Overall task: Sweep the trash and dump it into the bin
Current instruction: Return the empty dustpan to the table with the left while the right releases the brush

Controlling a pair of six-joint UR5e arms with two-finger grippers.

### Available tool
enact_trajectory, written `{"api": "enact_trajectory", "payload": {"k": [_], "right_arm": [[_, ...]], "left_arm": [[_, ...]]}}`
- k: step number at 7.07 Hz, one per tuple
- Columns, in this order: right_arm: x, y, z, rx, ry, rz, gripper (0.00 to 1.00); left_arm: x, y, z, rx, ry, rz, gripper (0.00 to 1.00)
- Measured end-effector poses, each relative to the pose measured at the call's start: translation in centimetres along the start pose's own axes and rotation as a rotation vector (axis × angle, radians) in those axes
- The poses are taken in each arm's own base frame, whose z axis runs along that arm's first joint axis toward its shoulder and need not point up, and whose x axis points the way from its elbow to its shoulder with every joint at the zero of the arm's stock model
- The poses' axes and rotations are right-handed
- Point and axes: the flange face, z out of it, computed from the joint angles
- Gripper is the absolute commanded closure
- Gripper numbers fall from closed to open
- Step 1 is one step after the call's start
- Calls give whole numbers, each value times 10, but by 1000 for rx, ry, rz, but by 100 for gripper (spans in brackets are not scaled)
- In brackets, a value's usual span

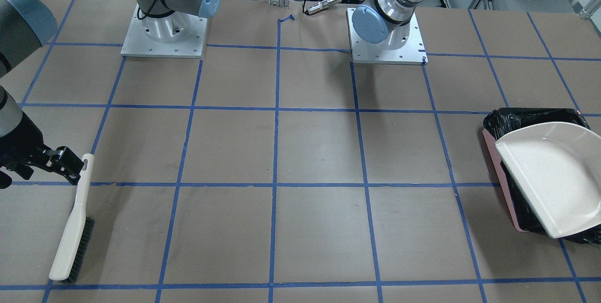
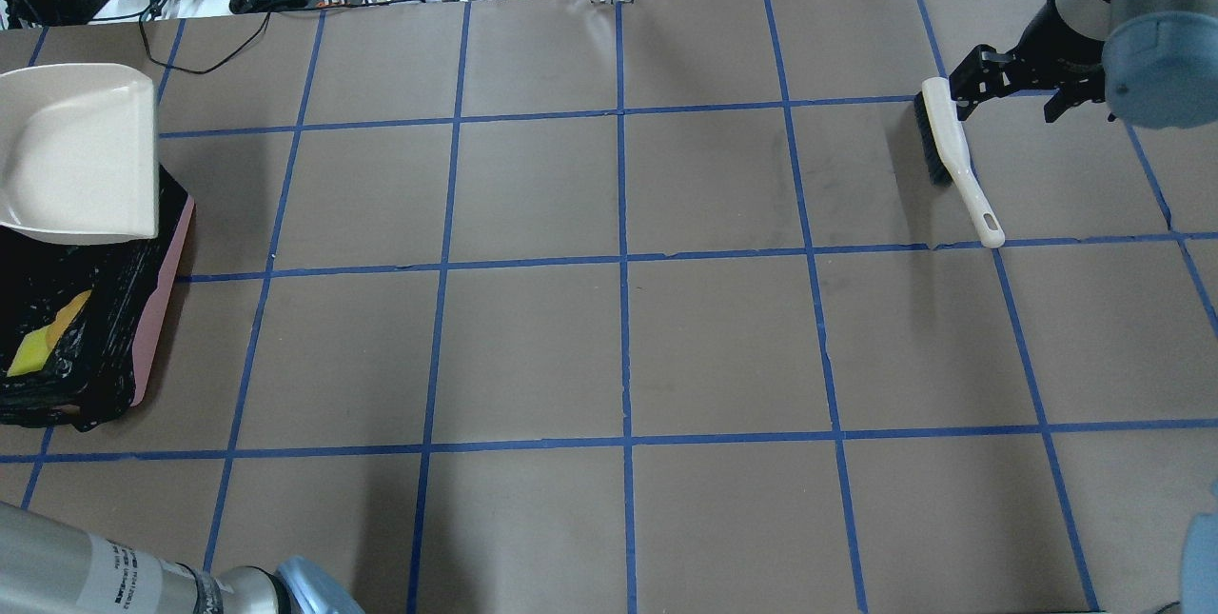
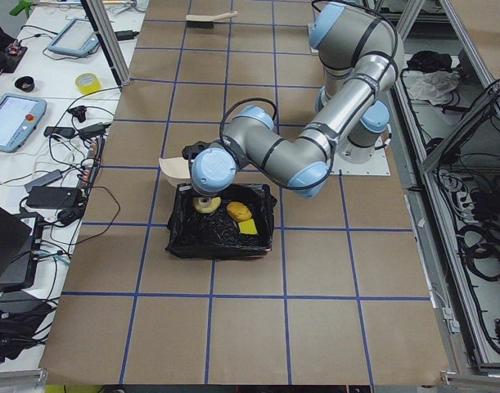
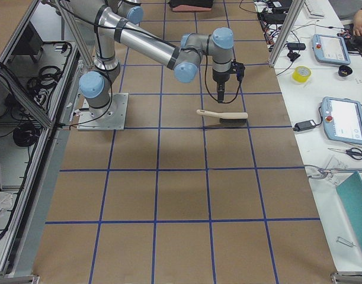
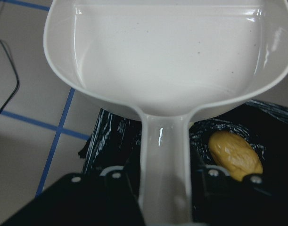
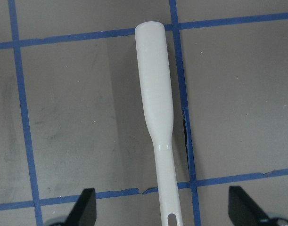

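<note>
Hanging dustpan (image 1: 549,171): held empty over the bin (image 2: 166,300) at the right edge of the front view. A snag on the black liner is judged possible if the pan is drawn away low, and the bag could be dragged out.
Left claw (image 5: 162,193): clamped on the dustpan's handle at the bottom centre of its wrist view. A slackened grip would let the pan drop into the bin.
Trash: all of it is seen inside the bin, with none on the bench (image 1: 319,152). A golden-brown lump (image 5: 234,157) lies at lower right of the left wrist view, and a yellow-green wedge (image 2: 33,352) at the left edge of the overhead view.
Right claw (image 6: 162,209): spread wide apart, above the handle end of the brush (image 2: 956,162), which lies flat on the bench. The brush could be nudged if the claw is swung low.
Hidden: much of the bin is covered by the pan in the front and overhead views. A pale curved piece (image 3: 207,205) is half masked by the arm's joint.
Unclear: whether the pan touches the bin's rim cannot be told. The fingertips of both claws show above the lower frame edges.
</note>
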Motion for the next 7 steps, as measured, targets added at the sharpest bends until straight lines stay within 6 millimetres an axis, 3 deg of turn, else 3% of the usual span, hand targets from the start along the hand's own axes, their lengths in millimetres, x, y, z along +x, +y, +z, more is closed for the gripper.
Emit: {"api": "enact_trajectory", "payload": {"k": [2, 4, 5, 7], "right_arm": [[2, 3, -7, -6, 11, 6, 0], [-5, 23, -50, -46, 29, 83, 0], [-20, 35, -84, -71, 28, 138, 0], [-76, 56, -132, -84, 30, 181, 0]], "left_arm": [[-37, -65, 83, 48, 93, 91, 100], [-66, -106, 164, 61, 135, 164, 100], [-74, -125, 197, 74, 151, 174, 100], [-81, -163, 249, 95, 158, 201, 100]]}}
